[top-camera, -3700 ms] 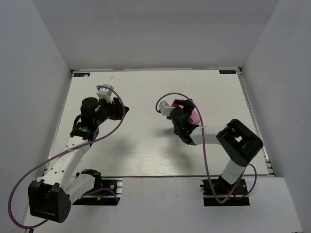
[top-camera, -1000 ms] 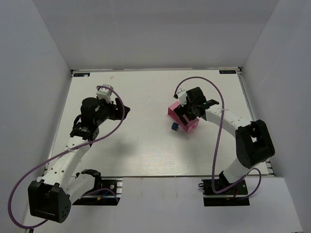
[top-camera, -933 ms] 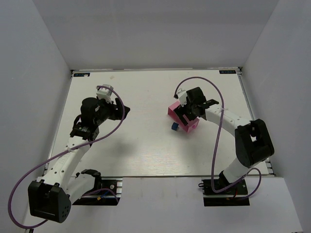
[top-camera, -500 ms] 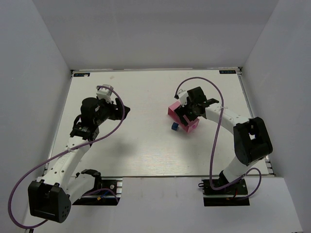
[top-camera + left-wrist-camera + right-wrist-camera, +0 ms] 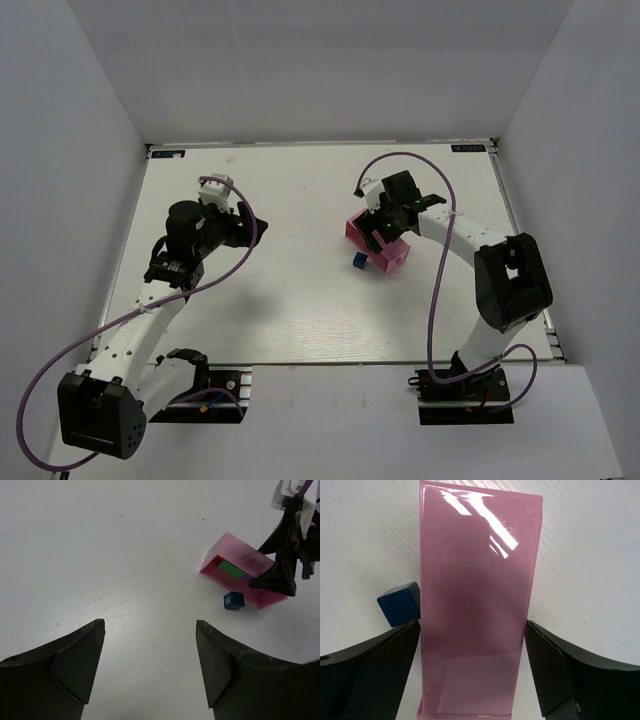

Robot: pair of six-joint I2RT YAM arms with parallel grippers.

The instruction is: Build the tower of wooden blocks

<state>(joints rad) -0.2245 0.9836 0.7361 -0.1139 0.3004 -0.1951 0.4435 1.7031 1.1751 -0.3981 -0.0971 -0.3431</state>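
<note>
A blue wooden cube (image 5: 357, 262) (image 5: 233, 600) (image 5: 399, 603) marked with a white letter lies on the table, just beside the pink see-through box (image 5: 393, 256) (image 5: 235, 552) (image 5: 480, 580). Through the box's open side a green block (image 5: 231, 569) shows inside. No stacked tower is in view. My right gripper (image 5: 380, 232) (image 5: 472, 625) is open and straddles the box; the left finger is against the box's side and a thin gap shows at the right finger. My left gripper (image 5: 250, 225) (image 5: 150, 622) hangs open and empty over bare table, well left of the box.
The white table (image 5: 300, 300) is walled on three sides. The right arm (image 5: 470, 240) reaches across the right half, its purple cable (image 5: 400, 160) looping above the box. The left arm (image 5: 170, 270) stands folded at the left.
The right wrist has shifted slightly toward the far side and the arm has straightened a little. The box, the blue cube and the left arm have not moved.
</note>
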